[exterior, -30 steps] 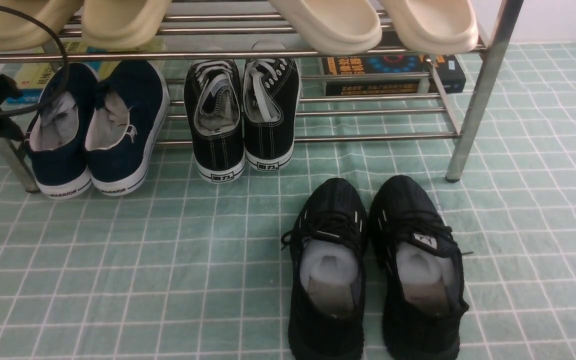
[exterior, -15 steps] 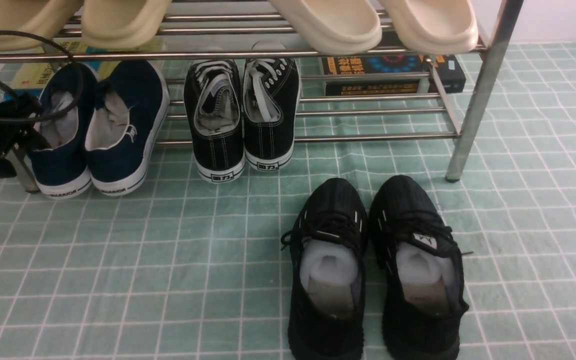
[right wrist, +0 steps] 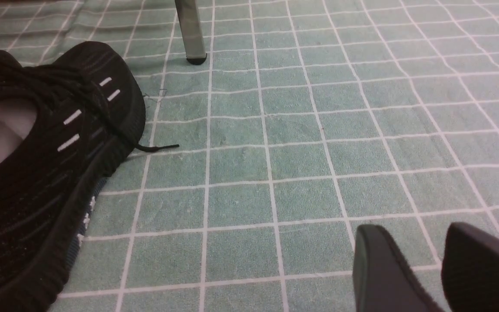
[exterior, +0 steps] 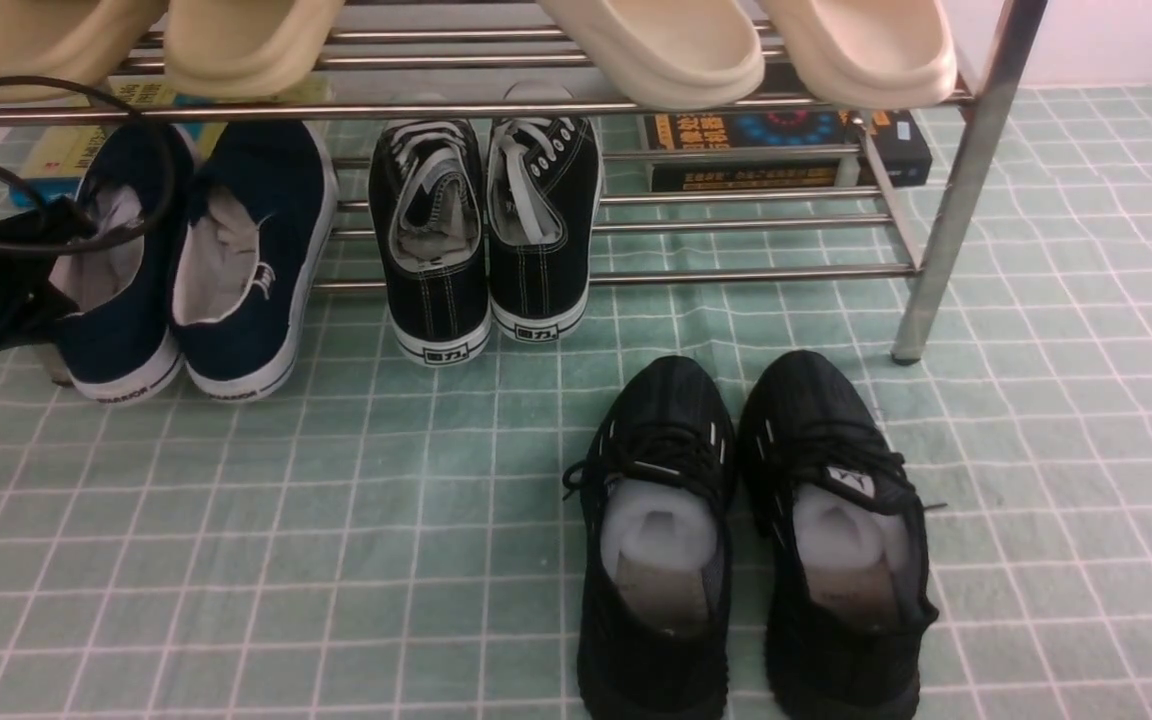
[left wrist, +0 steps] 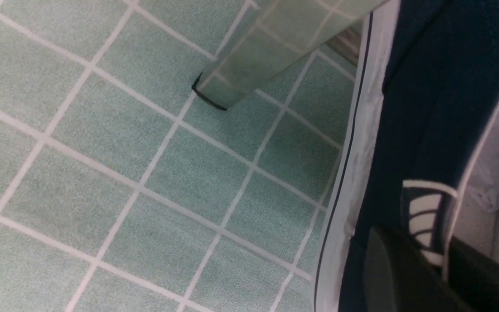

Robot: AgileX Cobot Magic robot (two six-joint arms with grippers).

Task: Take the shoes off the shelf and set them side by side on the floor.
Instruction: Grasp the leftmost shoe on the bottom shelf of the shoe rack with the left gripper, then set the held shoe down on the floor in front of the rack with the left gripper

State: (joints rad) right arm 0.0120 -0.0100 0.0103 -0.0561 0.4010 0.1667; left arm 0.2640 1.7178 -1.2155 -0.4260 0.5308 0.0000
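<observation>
shoes (exterior: 186, 260): navy pair, left end of shelf (exterior: 636, 108) lower tier; heels out toward floor (exterior: 336, 520)
left gripper (left wrist: 422, 247): pinching the outer one's side wall
handling: light, floppy canvas — likely sags; stiffer heel grips better
right gripper (right wrist: 409, 227): empty, slightly apart

Left pincer (left wrist: 418, 242) clamped; right pincer (right wrist: 409, 242) parted.

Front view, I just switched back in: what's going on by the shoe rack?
The left gripper has one finger inside and one outside the side wall of the leftmost navy slip-on, apparently clamped on it. That shoe and its mate lean on the lower tier of the shelf, heels out; neither is out on the floor yet. The black knit pair sits side by side on the floor. The right gripper hovers low beside it, holding nothing.
</observation>
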